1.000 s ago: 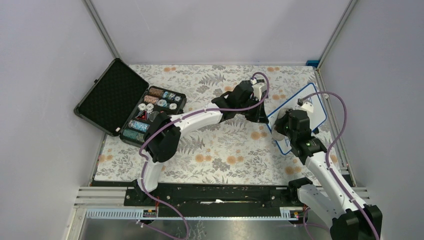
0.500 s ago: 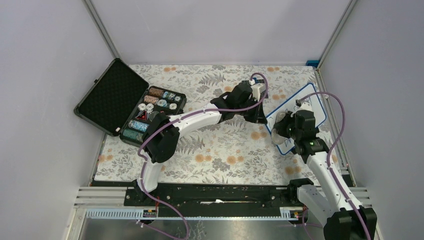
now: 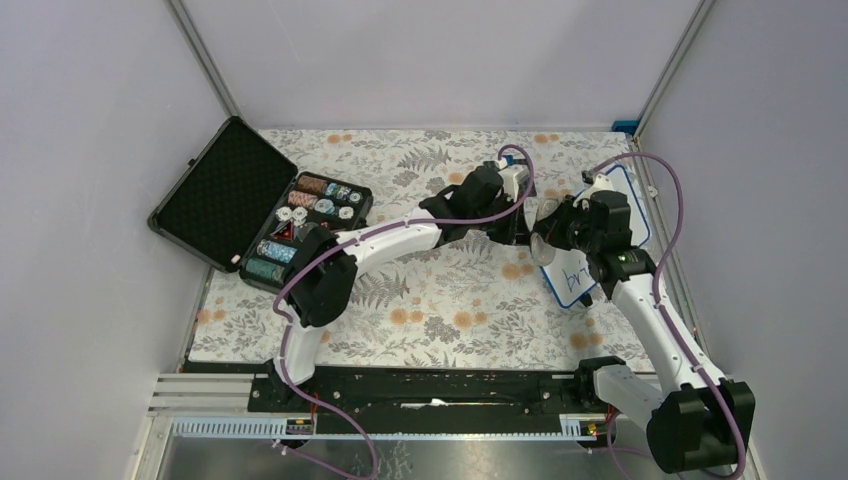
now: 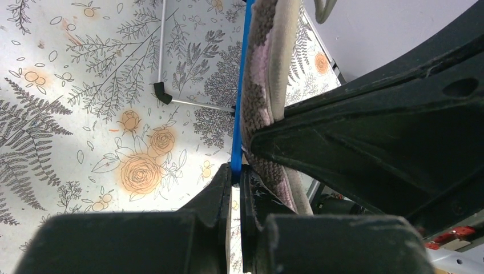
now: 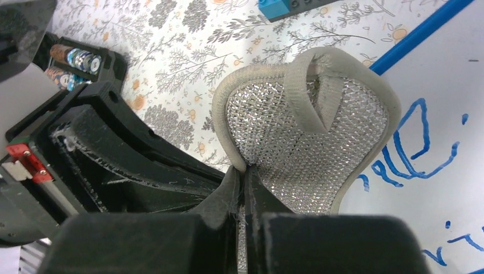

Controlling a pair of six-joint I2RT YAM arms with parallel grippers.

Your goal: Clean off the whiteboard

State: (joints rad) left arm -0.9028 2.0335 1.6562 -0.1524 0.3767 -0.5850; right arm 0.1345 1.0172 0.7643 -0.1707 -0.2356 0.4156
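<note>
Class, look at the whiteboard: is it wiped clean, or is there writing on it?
Not clean. Blue handwriting shows on the whiteboard just beside the pad in the right wrist view.

We see the left end effector [image 3: 524, 231] at the left edge of the whiteboard [image 3: 578, 281] and the right end effector [image 3: 556, 237] holding a grey pad [image 3: 543, 249] on it; an open case [image 3: 232, 200] lies well apart on the table [image 3: 450, 300].

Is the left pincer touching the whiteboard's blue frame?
Touching. The left wrist view shows the left pincer closed on the whiteboard, whose blue edge runs straight down between its fingers.
</note>
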